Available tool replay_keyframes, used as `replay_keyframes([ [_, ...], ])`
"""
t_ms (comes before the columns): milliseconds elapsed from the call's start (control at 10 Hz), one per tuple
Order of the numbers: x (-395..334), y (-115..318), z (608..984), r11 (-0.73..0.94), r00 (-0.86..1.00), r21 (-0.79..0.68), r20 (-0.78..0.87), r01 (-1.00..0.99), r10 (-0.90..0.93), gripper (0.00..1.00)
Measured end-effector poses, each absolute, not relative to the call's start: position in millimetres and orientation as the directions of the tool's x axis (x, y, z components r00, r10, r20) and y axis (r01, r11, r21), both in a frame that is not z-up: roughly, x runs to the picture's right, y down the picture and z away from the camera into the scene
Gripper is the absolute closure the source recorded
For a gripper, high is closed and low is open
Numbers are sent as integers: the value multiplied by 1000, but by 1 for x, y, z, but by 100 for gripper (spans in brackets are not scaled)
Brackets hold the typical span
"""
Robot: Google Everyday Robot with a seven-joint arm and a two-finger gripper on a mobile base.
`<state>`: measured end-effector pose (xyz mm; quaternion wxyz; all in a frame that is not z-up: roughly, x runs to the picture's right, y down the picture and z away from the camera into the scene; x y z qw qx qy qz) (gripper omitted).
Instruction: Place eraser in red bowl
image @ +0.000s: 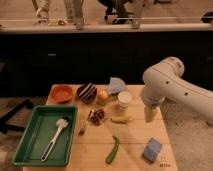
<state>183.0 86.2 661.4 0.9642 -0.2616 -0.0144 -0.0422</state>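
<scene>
**Eraser waits at the far row; open gripper hangs well off to its right**

Taking the table (pixel 135 159) as a clock face with twelve away from the camera, the nearest things lie along the six o'clock edge: a blue-grey sponge (pixel 152 149) toward five, and a green pod (pixel 113 149) just left of it. A green tray (pixel 31 136) holding a white brush (pixel 54 137) fills the eight o'clock corner.

Nearer the middle, the gripper (pixel 149 114) hangs at about three o'clock. It points down over the wood with its fingers spread and nothing between them. It is just right of a small yellow piece (pixel 121 120) and a white cup (pixel 124 100).

The far row runs from eleven to twelve. The red bowl (pixel 62 93) sits at eleven, empty. Touching or nearly touching its right side is the dark bowl (pixel 80 96). The eraser (pixel 89 91) appears to lie across or in it, a dark striped block. Whether it rests on the rim or on the bowl floor I cannot tell. So the eraser is well apart from the gripper, at about ten o'clock from it.

By its look the eraser should be light, firm and slightly grippy, and not fragile. A pinch across its short width, near the middle of its length, seems safest. The main risks are a fingertip catching the dark bowl's rim or dragging that bowl along. From there the carry to the red bowl at nine o'clock is short.
</scene>
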Motion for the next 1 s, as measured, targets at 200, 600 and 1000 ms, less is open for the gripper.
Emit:
replay_keyframes([
  [200, 158, 78, 654, 864, 996, -497, 63, 80, -56, 20],
  [600, 125, 69, 646, 869, 996, -489, 85, 76, -39, 20],
  [1000, 125, 69, 646, 869, 996, -489, 86, 76, -39, 20],
])
